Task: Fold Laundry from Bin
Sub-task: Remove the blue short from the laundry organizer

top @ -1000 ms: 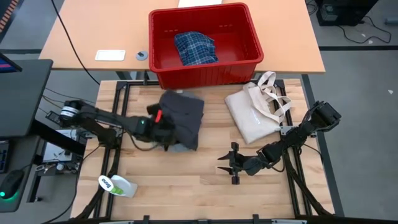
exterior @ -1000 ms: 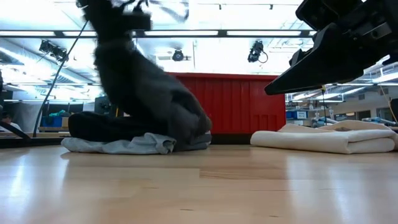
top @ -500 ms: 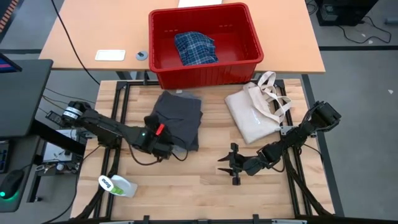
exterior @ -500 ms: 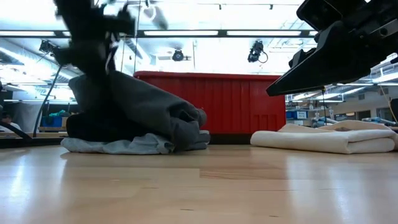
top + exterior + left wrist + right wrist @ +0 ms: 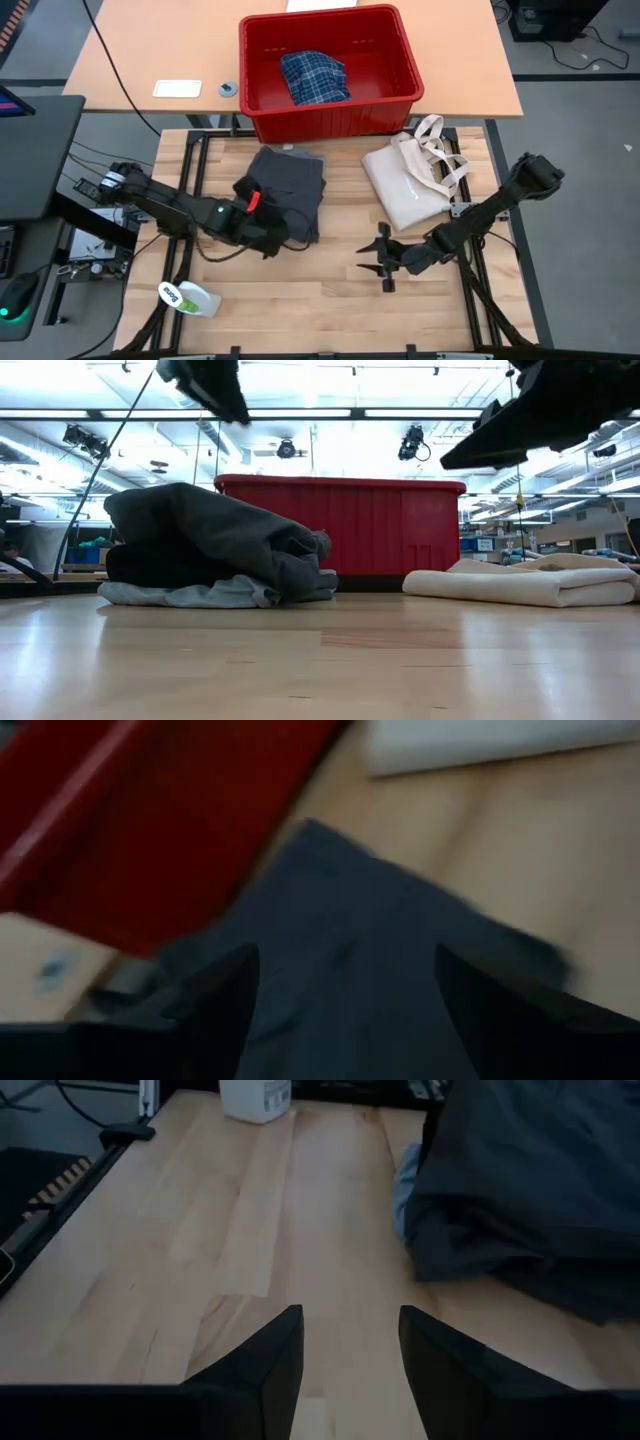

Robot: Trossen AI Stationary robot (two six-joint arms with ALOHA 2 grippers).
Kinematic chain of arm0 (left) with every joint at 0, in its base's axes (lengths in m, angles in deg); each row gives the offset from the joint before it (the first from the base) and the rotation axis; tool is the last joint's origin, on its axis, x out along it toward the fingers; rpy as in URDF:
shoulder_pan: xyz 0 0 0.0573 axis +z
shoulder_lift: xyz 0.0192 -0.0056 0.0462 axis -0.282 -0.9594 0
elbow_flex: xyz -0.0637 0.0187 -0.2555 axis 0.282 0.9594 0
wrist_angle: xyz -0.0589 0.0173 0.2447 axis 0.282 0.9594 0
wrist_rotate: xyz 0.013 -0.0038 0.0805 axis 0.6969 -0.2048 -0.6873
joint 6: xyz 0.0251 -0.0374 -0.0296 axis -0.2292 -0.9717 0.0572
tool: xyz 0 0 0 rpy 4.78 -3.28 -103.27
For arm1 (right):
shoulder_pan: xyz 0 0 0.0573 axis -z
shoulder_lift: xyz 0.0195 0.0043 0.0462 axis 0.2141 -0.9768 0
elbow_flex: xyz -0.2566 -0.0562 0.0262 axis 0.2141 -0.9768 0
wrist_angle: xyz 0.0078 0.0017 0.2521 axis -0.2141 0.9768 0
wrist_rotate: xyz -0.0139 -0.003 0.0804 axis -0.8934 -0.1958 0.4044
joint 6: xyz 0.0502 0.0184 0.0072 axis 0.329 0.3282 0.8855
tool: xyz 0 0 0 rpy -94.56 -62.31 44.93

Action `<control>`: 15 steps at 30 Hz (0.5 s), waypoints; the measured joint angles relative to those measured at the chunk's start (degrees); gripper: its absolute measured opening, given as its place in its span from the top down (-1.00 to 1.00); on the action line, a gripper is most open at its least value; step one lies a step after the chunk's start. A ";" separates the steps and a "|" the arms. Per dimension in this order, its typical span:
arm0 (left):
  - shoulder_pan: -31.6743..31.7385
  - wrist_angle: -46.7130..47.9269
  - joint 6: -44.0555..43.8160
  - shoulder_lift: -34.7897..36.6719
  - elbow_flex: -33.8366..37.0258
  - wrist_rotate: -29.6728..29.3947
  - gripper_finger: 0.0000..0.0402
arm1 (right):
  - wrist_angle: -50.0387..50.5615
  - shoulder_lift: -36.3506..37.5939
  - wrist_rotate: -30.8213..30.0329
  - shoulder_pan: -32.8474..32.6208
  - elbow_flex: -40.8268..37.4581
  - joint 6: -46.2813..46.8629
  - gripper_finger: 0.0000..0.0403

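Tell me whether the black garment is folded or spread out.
Folded. The black garment sits as a compact rectangle with doubled layers on the table, atop the light grey T-shirt; the left gripper stands open above it.

The left arm reaches in from the table's left edge, stretched toward the middle with its gripper held high; its left gripper (image 5: 268,236) is above the surface with its two dark fingers (image 5: 215,1005) spread wide and nothing between them. The right arm comes in from the right edge, bent at the elbow and sloping down toward the table's centre; its right gripper (image 5: 383,264) hovers over bare tabletop, fingers (image 5: 265,1360) parted with a clear gap and holding nothing.
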 joint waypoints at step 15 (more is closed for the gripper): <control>5.83 -75.15 41.46 -0.33 26.39 -8.13 -0.37 | 0.03 9.59 -0.48 8.79 -0.02 -14.44 0.17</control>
